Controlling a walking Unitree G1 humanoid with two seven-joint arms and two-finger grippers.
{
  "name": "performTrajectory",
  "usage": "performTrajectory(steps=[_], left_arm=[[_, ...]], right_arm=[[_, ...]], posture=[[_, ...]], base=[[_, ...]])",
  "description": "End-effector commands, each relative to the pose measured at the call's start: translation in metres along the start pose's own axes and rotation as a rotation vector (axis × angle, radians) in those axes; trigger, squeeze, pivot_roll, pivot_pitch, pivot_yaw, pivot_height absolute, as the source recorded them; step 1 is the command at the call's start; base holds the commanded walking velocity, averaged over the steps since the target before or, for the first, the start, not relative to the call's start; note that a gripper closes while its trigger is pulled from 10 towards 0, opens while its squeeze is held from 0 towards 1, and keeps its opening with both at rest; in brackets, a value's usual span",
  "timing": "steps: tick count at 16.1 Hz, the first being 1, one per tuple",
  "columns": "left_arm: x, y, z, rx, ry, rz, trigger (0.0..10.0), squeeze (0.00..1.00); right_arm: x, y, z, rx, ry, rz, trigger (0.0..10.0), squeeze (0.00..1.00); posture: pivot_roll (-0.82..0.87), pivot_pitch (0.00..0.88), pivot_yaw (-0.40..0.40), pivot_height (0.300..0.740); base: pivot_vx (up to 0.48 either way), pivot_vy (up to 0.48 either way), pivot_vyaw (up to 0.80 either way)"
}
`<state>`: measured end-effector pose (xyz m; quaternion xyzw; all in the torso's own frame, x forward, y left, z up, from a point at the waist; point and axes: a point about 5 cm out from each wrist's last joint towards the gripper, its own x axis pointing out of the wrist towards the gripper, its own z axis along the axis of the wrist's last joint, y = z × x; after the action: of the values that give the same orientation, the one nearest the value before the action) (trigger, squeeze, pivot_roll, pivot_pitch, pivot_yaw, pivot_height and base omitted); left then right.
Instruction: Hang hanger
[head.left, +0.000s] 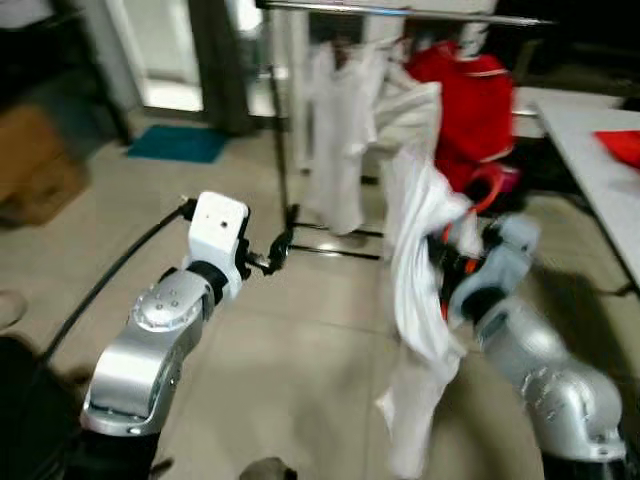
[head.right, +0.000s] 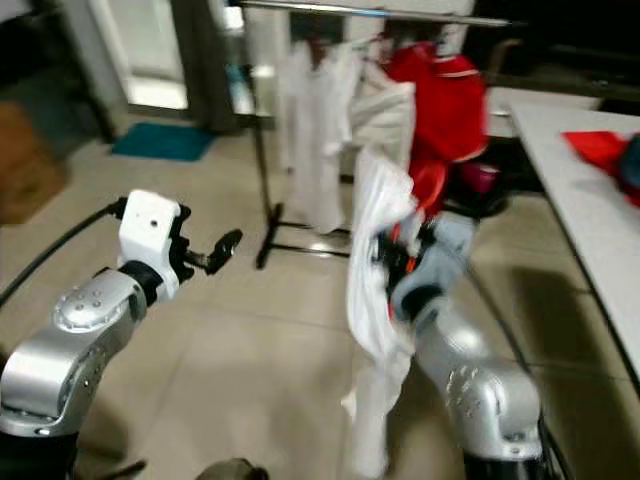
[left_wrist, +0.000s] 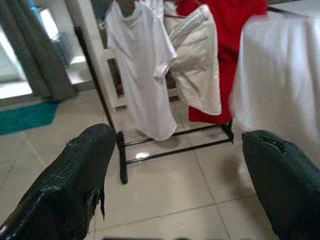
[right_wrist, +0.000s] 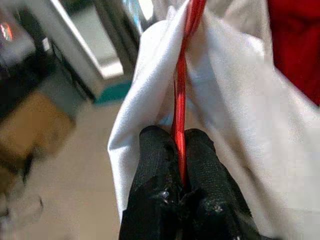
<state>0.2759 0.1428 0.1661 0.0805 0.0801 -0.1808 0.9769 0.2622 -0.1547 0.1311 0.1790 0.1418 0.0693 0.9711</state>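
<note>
The right claw is clenched on a red hanger draped with a white shirt, short of the rail, so hanging remains to be done. The hanger's wire runs lengthwise away from the claw. The left claw is released, empty.

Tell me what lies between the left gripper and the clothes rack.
Bare tiled floor, seen in the left wrist view past the open left gripper; ahead stands the clothes rack with a white T-shirt.
</note>
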Motion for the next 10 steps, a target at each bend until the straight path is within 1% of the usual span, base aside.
performTrajectory(steps=[1, 3, 4, 9, 10], left_arm=[[0.001, -0.001, -0.001, 0.008, 0.006, 0.000, 10.0, 0.00], [0.001, -0.002, -0.003, 0.022, 0.018, -0.001, 10.0, 0.00], [0.001, -0.002, -0.006, -0.012, 0.029, 0.003, 10.0, 0.00], [-0.001, -0.001, -0.007, 0.000, 0.041, 0.004, 10.0, 0.00], [0.000, -0.003, -0.007, -0.037, 0.039, -0.035, 10.0, 0.00]], right_arm=[[0.001, 0.006, 0.003, -0.048, -0.011, 0.025, 10.0, 0.00], [0.001, 0.012, -0.011, -0.154, 0.049, 0.051, 10.0, 0.00], [0.001, 0.014, -0.016, -0.193, 0.063, 0.058, 10.0, 0.00], [0.002, 0.015, -0.016, -0.211, 0.053, 0.081, 10.0, 0.00], [0.002, 0.017, -0.014, -0.214, 0.043, 0.109, 10.0, 0.00]], posture=[[0.00, 0.015, -0.010, 0.740], [0.00, 0.026, -0.012, 0.740], [0.00, 0.033, -0.014, 0.740], [0.01, 0.046, -0.013, 0.740], [0.00, 0.047, -0.008, 0.740]], base=[[0.000, -0.424, 0.00], [0.000, -0.403, 0.00], [0.000, 0.000, 0.00], [0.000, 0.000, 0.00], [0.000, 0.000, 0.00]])
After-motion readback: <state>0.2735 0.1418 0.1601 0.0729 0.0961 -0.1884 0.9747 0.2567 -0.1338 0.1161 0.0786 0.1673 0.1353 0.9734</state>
